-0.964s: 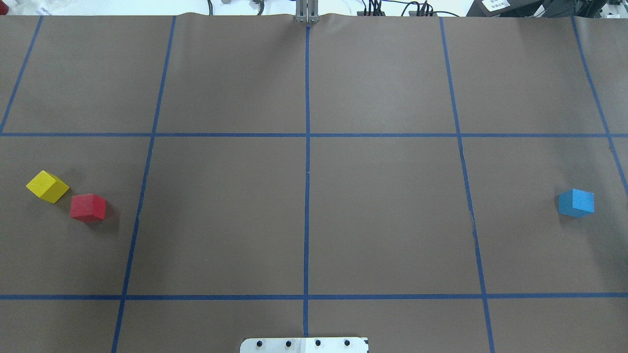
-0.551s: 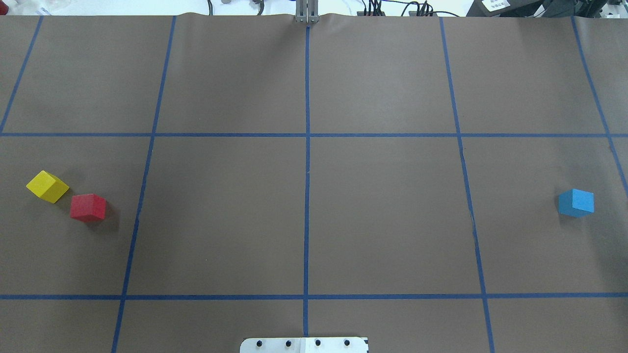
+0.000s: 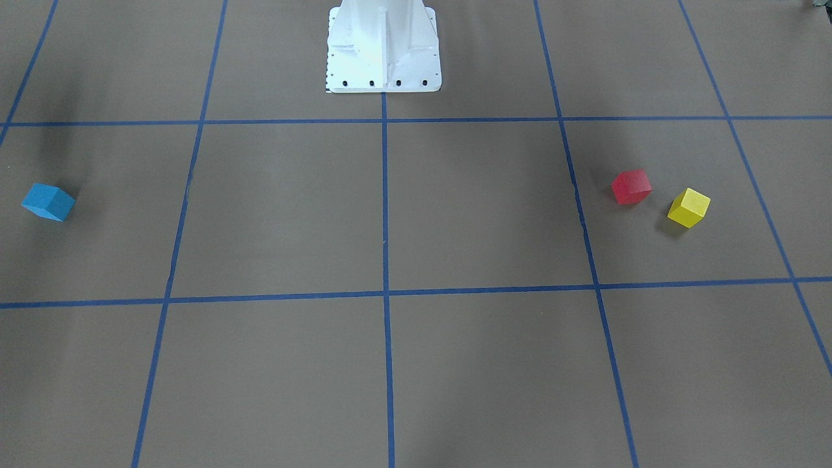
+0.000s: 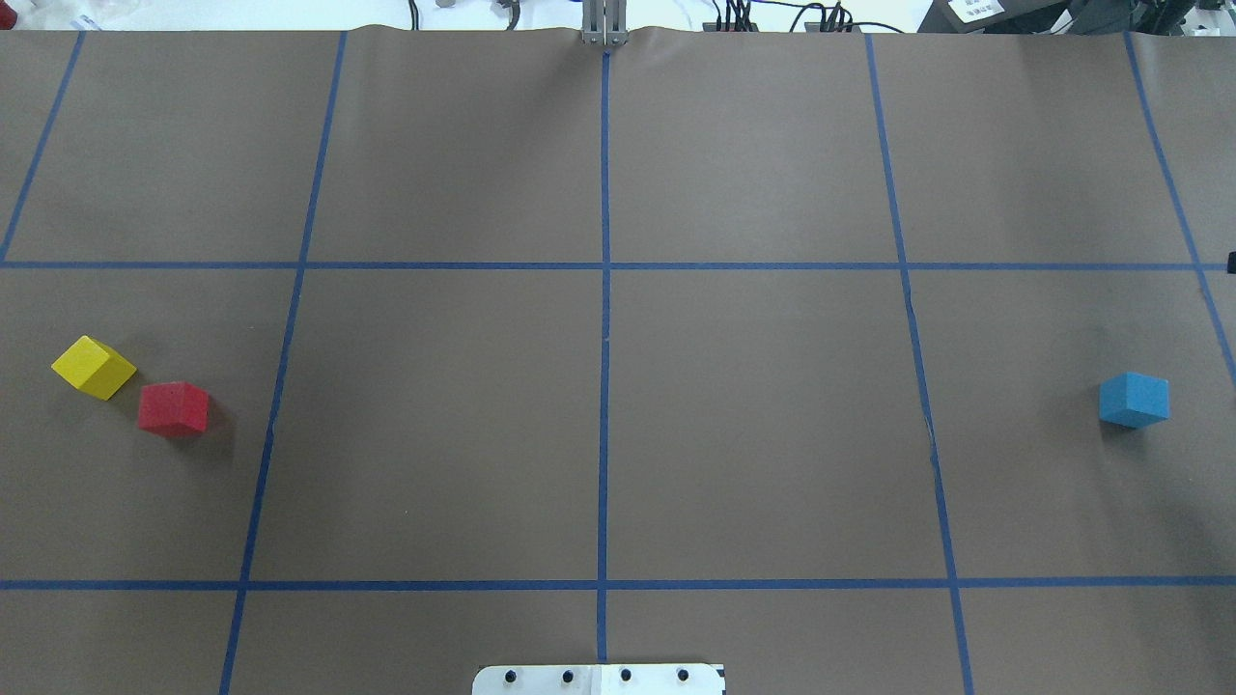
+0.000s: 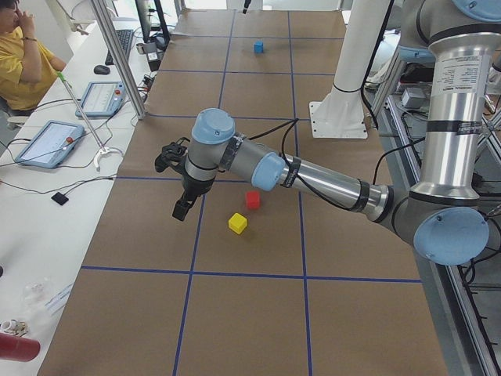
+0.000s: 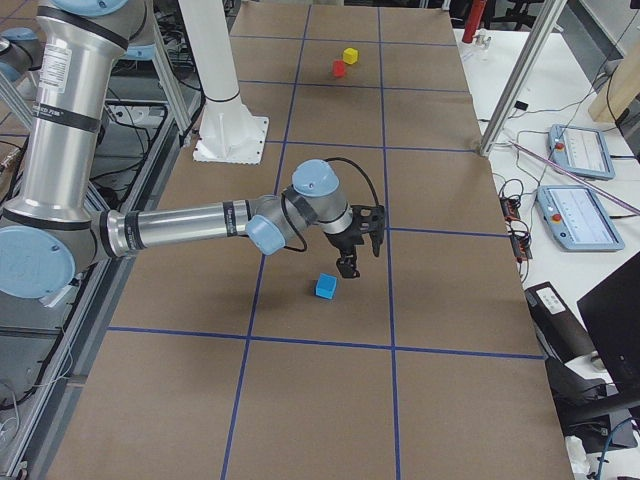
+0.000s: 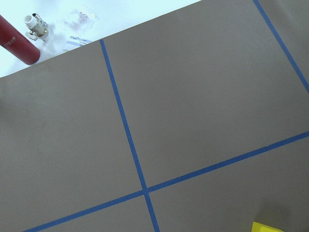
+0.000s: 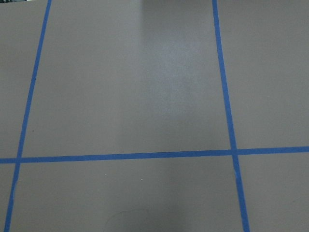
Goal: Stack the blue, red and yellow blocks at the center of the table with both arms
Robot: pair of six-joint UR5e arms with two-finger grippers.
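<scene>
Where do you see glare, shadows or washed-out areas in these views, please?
Right wrist view: a pale sheen runs down the brown paper. Front-facing view: a soft dark shadow smears the paper just above the blue block in the picture, and the red block and yellow block throw faint shadows. Left wrist view: the white bench top is washed out.

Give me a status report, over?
Left end effector, right end effector: aloft, state unclear. Red block, yellow block, blue block: unstacked, off centre. Nothing blocking centre.
</scene>
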